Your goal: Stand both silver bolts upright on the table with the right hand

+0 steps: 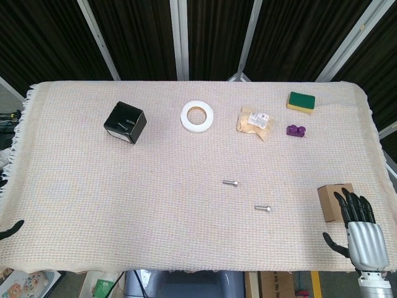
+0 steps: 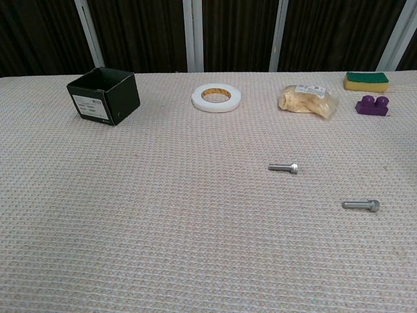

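Note:
Two silver bolts lie flat on the woven cloth. One bolt (image 1: 231, 182) (image 2: 284, 167) is near the table's middle. The other bolt (image 1: 263, 208) (image 2: 361, 205) lies closer to the front right. My right hand (image 1: 359, 231) hovers at the front right corner, fingers spread, holding nothing, well right of both bolts. The chest view does not show it. Only dark fingertips (image 1: 10, 229) of my left hand show at the front left edge.
A black open box (image 1: 124, 122) stands at the back left. A white tape roll (image 1: 197, 116), a plastic bag (image 1: 255, 121), a purple block (image 1: 296, 130) and a green-yellow sponge (image 1: 301, 100) lie along the back. A small cardboard box (image 1: 333, 202) sits beside my right hand.

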Robot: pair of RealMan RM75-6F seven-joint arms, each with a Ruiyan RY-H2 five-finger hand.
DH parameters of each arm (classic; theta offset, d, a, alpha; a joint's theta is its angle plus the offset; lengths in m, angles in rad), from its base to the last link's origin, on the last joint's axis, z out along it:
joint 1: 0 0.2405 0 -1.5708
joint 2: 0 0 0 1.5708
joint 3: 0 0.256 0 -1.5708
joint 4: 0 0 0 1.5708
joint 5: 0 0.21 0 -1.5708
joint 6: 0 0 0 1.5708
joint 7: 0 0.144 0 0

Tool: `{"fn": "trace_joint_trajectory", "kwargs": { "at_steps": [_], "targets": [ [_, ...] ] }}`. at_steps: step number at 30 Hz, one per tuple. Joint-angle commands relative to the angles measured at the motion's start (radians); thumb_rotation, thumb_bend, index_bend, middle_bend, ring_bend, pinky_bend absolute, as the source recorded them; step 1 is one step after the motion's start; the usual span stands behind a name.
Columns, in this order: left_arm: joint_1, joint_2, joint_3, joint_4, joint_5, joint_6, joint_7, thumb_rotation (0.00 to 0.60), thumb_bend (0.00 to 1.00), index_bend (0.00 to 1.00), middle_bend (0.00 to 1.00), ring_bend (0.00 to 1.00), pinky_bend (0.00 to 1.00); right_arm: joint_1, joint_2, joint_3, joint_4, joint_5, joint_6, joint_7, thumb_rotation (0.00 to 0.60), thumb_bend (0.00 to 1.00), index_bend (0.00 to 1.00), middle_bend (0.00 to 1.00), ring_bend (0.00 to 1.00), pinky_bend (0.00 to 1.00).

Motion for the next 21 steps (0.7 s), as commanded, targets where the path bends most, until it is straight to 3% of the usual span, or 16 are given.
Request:
{"fn": "trace_joint_trajectory", "kwargs": {
  "at_steps": [1,4,11,15,21],
  "targets": [
    [0.001,0.000,-0.002,-0.001,-0.008,-0.003,-0.002,0.600,0.15,0.17,0.15,0.01,0.05,0.001,-0.010,-0.010,-0.003,-0.005,-0.009,-0.002,0.600,0.22,0.00,0.00,0.00,0.00],
    [0.000,0.000,-0.002,-0.002,-0.007,-0.002,-0.002,0.600,0.15,0.17,0.15,0.01,0.05,0.008,-0.024,-0.018,-0.012,0.000,-0.035,0.012,0.600,0.22,0.00,0.00,0.00,0.00],
    [-0.002,-0.002,0.000,-0.005,-0.008,-0.009,0.010,0.600,0.15,0.17,0.15,0.01,0.05,0.050,-0.064,-0.019,-0.052,0.015,-0.115,-0.048,0.600,0.22,0.14,0.00,0.00,0.00],
    [-0.004,-0.001,0.000,-0.007,-0.010,-0.014,0.013,0.600,0.15,0.17,0.15,0.01,0.05,0.097,-0.110,0.017,-0.090,0.047,-0.168,-0.142,0.600,0.22,0.23,0.00,0.01,0.00],
    [-0.006,0.001,-0.002,-0.008,-0.018,-0.020,0.012,0.600,0.15,0.17,0.15,0.01,0.05,0.172,-0.220,0.095,-0.110,0.178,-0.243,-0.252,0.600,0.27,0.36,0.00,0.03,0.01]
  ]
}}
